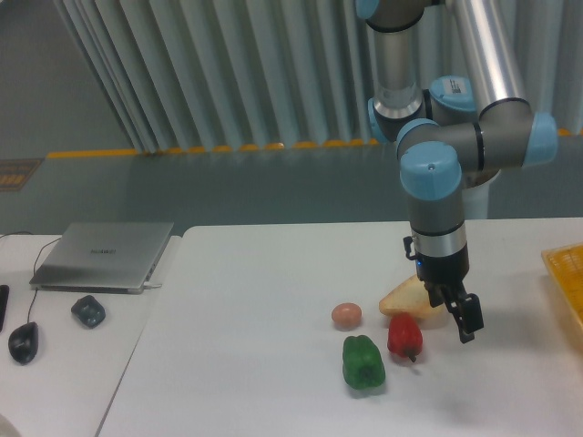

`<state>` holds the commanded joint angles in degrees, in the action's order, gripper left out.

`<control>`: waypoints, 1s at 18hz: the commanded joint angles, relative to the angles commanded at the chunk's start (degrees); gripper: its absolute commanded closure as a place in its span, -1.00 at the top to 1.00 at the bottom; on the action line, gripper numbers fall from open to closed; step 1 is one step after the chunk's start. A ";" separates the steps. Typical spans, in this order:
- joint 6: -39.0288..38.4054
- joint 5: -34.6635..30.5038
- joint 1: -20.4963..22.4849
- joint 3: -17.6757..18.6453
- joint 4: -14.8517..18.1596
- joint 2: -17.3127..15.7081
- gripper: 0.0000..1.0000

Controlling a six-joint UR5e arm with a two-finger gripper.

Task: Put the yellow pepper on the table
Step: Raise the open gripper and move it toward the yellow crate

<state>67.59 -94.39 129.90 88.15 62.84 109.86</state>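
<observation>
At the right edge of the frame we see part of one orange-yellow tray (567, 273) on the table (255, 309); we cannot make out its contents, and we cannot locate the yellow pepper anywhere in view. On the white tabletop, lower centre, we count one green pepper (363, 362), one red pepper (404, 336), one pale bread wedge (407, 299) and one small round pinkish item (346, 315). The gripper (463, 320) hangs just right of the red pepper, in front of the bread wedge; we cannot tell whether its fingers are spread or pressed together. At lower left, a separate desk carries one silver laptop (102, 255) and one dark mouse (24, 341).
</observation>
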 joint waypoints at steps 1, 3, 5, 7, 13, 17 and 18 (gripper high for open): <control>-0.61 0.09 0.18 0.35 -0.17 0.00 1.00; -2.19 0.35 0.44 1.75 -2.62 -0.17 1.00; -2.38 0.17 0.62 3.43 -4.48 -0.44 1.00; -2.47 0.26 1.49 3.08 -4.57 -0.44 1.00; -1.41 0.62 4.40 2.99 -5.62 -0.27 1.00; 2.46 -1.67 9.57 2.20 -5.80 -0.44 1.00; 1.76 -1.85 10.37 1.68 -5.71 -0.44 1.00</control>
<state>69.35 -96.24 140.27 89.83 57.13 109.42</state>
